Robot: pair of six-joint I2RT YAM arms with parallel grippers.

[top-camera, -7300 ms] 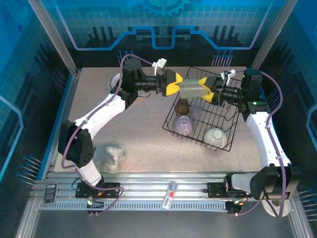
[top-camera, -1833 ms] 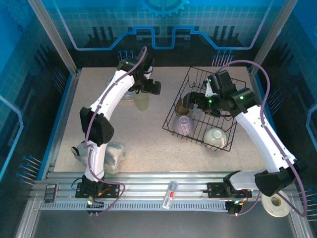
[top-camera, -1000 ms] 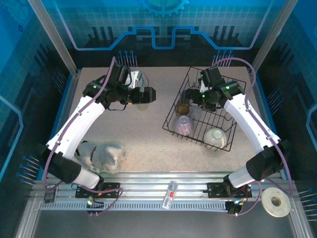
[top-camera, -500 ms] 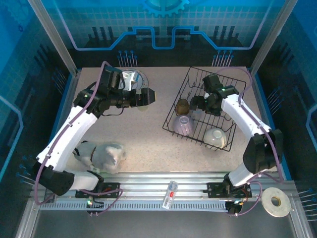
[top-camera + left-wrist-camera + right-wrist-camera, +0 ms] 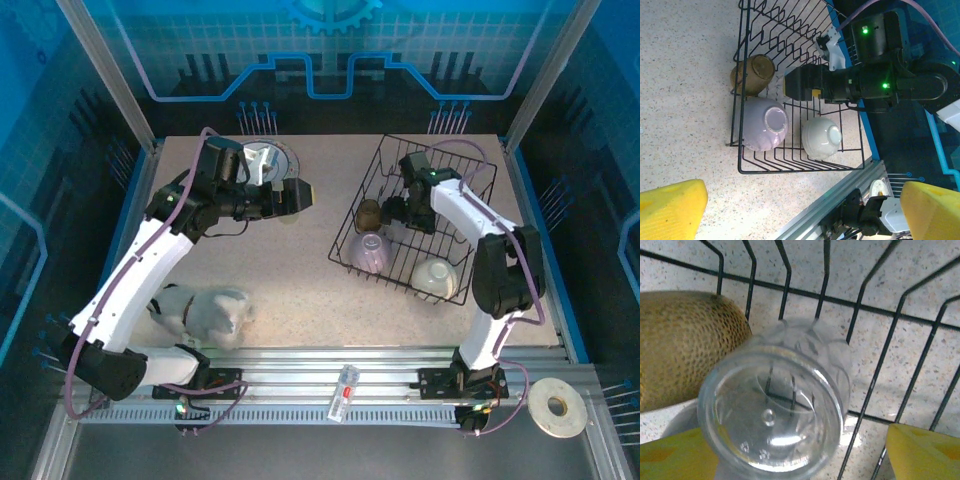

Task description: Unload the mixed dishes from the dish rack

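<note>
The right gripper (image 5: 790,457) is found inside the black wire dish rack (image 5: 875,375). Its yellow jaws are set wide to either side of a clear translucent cup (image 5: 772,410), whose round base is turned toward the wrist camera. One pad is seen well apart from the cup; whether the other touches it cannot be told, so no grip is recorded. A brown textured cup (image 5: 685,345) is noted just beside the clear one on the rack floor. Nearer the arms within the rack, a lilac bowl (image 5: 371,252) and a white bowl (image 5: 435,275) are observed bottom up, apart from each other.

The left gripper (image 5: 800,210) is positioned over the speckled beige tabletop (image 5: 300,280) to the left of the rack, its jaws spread fully with nothing between them. A round plate (image 5: 270,160) at the far edge is partly covered by the left arm. A whitish plastic lump (image 5: 215,310) is recorded near the left arm's base.
</note>
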